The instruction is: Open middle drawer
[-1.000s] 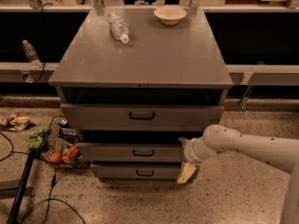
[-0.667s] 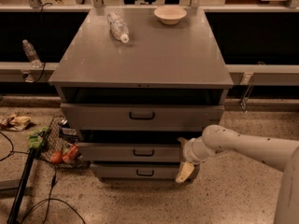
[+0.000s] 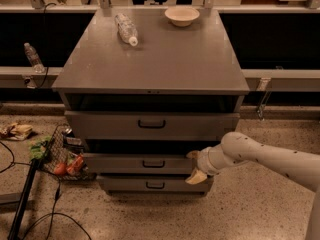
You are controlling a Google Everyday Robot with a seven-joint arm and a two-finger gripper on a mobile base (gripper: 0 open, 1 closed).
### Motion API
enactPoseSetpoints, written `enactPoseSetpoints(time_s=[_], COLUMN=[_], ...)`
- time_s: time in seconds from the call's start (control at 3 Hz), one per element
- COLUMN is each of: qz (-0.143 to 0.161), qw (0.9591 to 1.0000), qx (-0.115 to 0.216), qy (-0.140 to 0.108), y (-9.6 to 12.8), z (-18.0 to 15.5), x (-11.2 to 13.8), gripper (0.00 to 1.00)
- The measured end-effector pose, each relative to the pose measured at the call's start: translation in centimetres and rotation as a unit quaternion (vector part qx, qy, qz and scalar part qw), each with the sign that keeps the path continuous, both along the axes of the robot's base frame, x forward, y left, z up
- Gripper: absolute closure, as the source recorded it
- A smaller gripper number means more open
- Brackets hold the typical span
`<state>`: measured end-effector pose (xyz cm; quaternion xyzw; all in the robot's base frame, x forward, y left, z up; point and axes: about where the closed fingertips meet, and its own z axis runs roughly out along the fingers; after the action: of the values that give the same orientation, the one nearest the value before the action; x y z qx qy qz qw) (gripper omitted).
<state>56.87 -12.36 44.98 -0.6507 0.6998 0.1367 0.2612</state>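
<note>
Tool [image 3: 193, 166] is down at the right end of the middle drawer [image 3: 130, 163]. Its two tan fingers [image 3: 196, 177] are spread apart, one above and one below that end of the front panel, and I honestly can't tell if they're pinching it. The white arm [image 3: 265, 156] comes in from the right, low over the speckled floor. The middle drawer sits between the taller top drawer [image 3: 110, 125] and the bottom drawer [image 3: 125, 184], front facing the camera, long axis left to right, black loop handle [image 3: 153, 163] dead centre and well left of the tool. On the counter [image 3: 165, 64] there's a water bottle [image 3: 126, 29] on its side and a bowl [image 3: 182, 15] near the back. On the floor by the drawer's left end is a wire basket [image 3: 57, 154] of clutter, plus loose cables [image 3: 30, 204].
</note>
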Motion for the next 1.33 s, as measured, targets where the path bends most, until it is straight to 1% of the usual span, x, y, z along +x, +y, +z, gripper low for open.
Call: enactPoseSetpoints(time_s=[0.33, 0.67, 1.0, 1.33], qz=[0.001, -0.006, -0.008, -0.008], qw=[0.999, 0.9962, 0.9955, 0.9972], qx=[0.005, 0.006, -0.001, -0.016], qy=[0.044, 0.086, 0.094, 0.072], y=[-0.6, -0.3, 0.2, 1.1], z=[1.2, 2.0, 2.1, 1.7], x=[-4.4, -9.3, -10.4, -8.4], gripper=[0.66, 0.65, 0.42, 0.19])
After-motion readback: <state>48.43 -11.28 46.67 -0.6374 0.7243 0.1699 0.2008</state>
